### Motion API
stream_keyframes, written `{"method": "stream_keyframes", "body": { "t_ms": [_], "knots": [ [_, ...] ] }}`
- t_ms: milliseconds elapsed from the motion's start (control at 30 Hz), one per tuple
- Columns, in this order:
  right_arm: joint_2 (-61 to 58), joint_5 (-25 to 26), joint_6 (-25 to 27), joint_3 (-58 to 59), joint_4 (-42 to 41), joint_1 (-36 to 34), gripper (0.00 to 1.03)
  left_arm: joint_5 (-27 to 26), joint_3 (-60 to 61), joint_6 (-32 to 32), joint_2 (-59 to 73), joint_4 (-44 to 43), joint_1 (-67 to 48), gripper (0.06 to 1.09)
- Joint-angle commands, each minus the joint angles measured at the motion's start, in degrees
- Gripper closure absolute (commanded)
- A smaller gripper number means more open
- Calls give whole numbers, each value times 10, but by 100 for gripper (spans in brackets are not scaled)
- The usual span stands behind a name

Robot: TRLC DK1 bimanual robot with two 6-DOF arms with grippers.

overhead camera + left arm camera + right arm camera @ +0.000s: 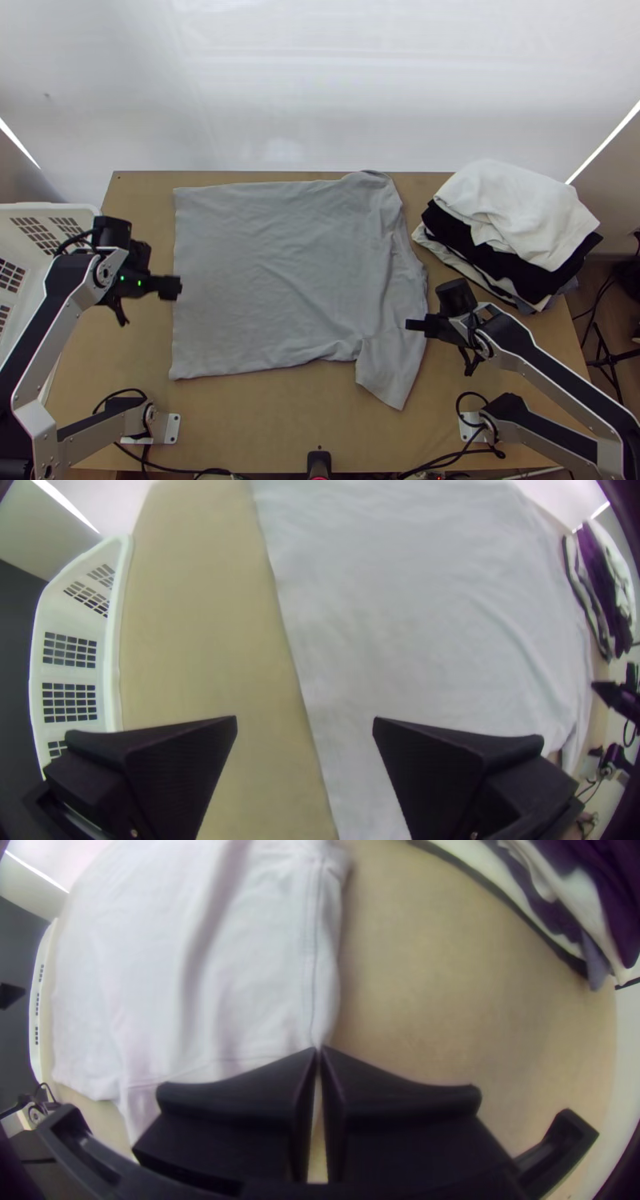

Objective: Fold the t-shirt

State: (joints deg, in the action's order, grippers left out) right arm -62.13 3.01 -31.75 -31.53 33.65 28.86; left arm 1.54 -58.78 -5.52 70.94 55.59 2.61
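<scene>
Light wood makes up the table [272, 424], with a small black device [318, 462] at its near edge, between the two arm bases. A little farther in, a sleeve [388, 376] of the grey t-shirt [272, 272] angles out toward that edge.

The right gripper [410, 325] is over the shirt's right-hand side, just beyond that sleeve. Its two fingers are narrowed right together, tips meeting at the cloth's edge in the right wrist view; I can't tell whether they pinch any of it.

Across at the opposite side, slightly farther up, the left gripper [171, 288] is at the straight hem. It is spread wide, and the left wrist view has the hem line running between its fingers, with nothing held.

The shirt lies spread over the middle of the table, mostly flat, with soft creases toward the right. Left of it sits a white plastic basket [48, 209] with slotted sides. Toward the far right, a loose pile of white, black and grey clothes [516, 212] is heaped near the shirt. Behind the table's far edge is a pale white backdrop [320, 88].
</scene>
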Motion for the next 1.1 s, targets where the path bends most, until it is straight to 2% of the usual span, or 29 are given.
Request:
{"method": "stream_keyframes", "body": {
  "t_ms": [0,200,500,1067],
  "knots": [
    [11,2,0,2,1,-1,100,0,27,-75,-16,126,-11,10],
    [15,2,-1,2,1,-4,100,6,68,-95,-32,175,-13,10],
    [17,2,0,2,5,-5,100,-15,168,-29,-28,165,-78,10],
    [11,2,-1,1,6,-6,100,-18,167,-7,53,167,-108,11]
  ]
}}
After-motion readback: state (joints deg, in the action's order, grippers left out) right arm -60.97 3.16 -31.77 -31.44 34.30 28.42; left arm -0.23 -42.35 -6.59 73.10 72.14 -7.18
